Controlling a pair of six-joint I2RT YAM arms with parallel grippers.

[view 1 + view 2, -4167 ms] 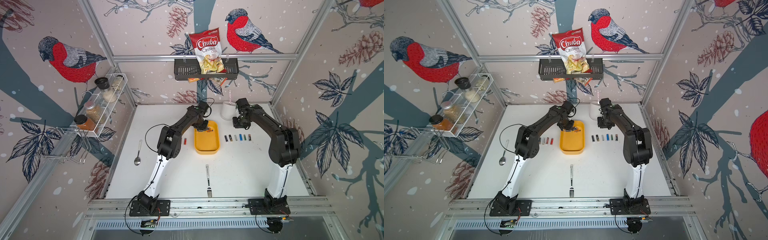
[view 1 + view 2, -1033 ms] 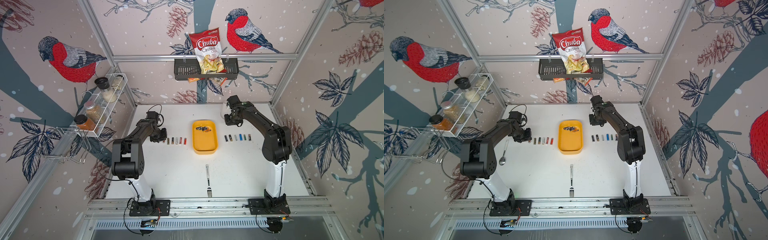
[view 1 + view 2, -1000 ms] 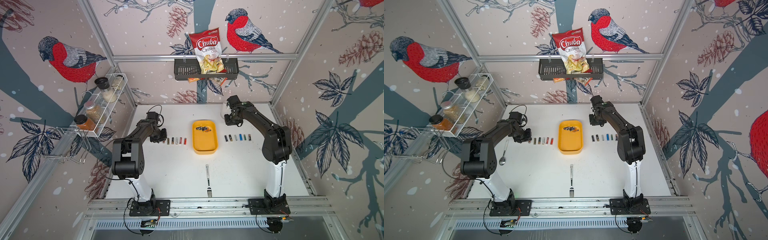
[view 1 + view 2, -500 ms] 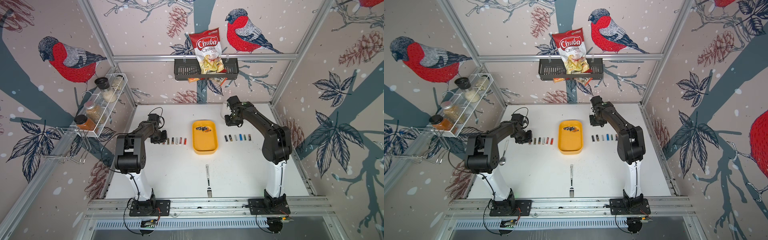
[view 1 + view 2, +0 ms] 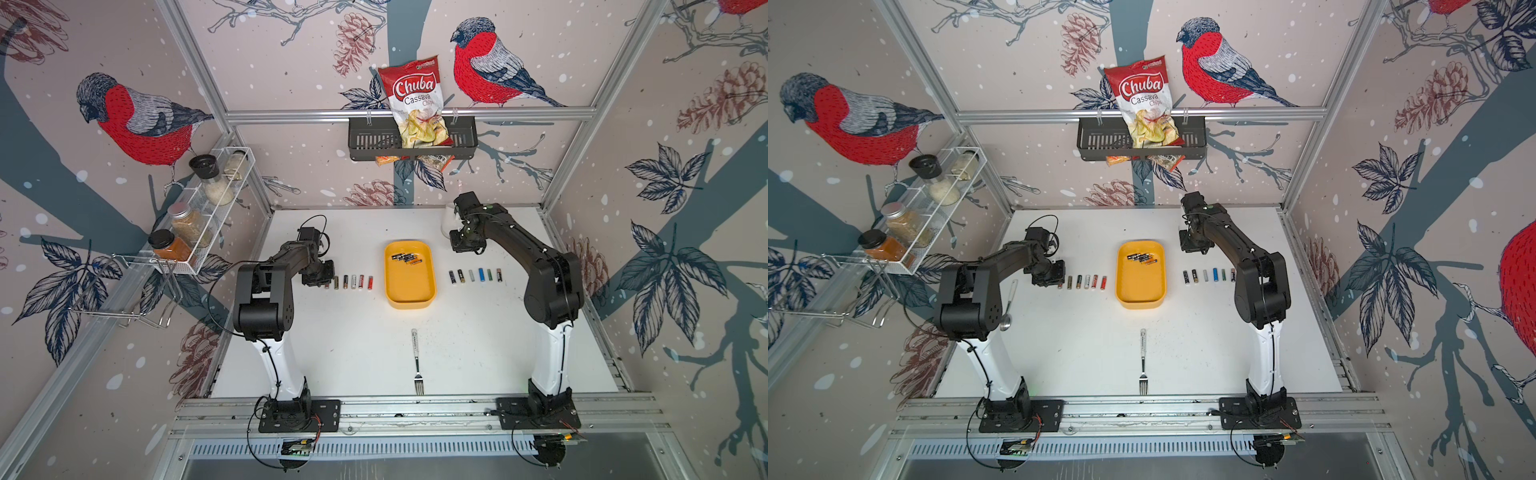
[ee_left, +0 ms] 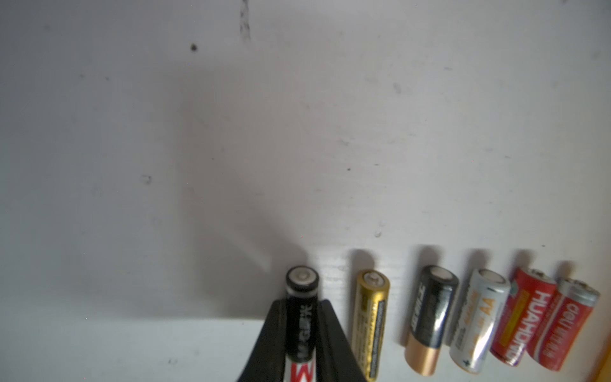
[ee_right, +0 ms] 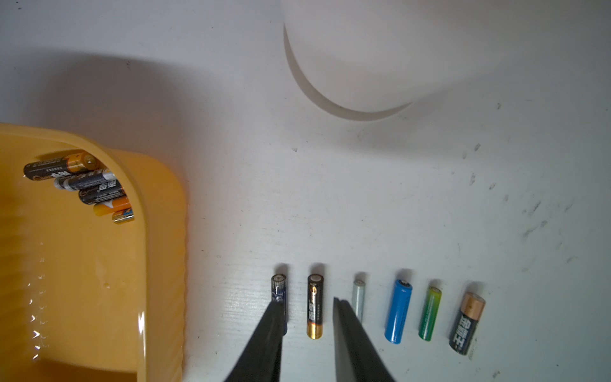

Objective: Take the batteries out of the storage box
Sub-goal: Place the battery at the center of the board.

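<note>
Both top views looked down from high in front over the whole table (image 5: 353, 353), wrist cameras sat close above the batteries (image 6: 429, 314), right wrist shared the storage box (image 7: 165, 248).

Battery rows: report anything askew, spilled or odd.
Nothing stands out. The left row and right row lie parallel, evenly spaced, flanking the box. The left claw is shut on its row's end cell. Leftover cells bunch slightly askew at the box's far end.
</note>
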